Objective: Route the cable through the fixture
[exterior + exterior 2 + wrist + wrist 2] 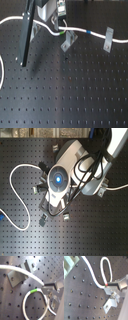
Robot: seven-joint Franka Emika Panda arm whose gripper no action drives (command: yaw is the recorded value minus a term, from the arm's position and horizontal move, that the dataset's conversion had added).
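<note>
- First exterior view gives you the clearest layout: the cable (95, 34) runs white across the upper part of the black perforated worktop (75, 95), entering from the first exterior view's left and leaving at the first exterior view's right.
- You can see its green band (60, 33) just beside the nearer metal bracket (68, 41), and its blue band (88, 31) further along, between that bracket and a second bracket (107, 42).
- At the second bracket the cable passes behind the metal; whether it sits in a slot there you cannot tell.
- Near the first exterior view's left edge another stretch of the cable curves down along the worktop.
- The end effector (61, 20) hangs at the top of the first exterior view, above the green band, with a dark post (27, 35) leaning beside it.
- In the first wrist view a red band lies on a loop of cable close to the fingertips (51, 284), and the cable meets them there.
- In the second wrist view the end effector (112, 285) looks clenched on the cable, which ends against its dark finger.
- In the second exterior view the arm (62, 178) covers only some of the brackets; you see the cable looping wide toward the second exterior view's left.
</note>
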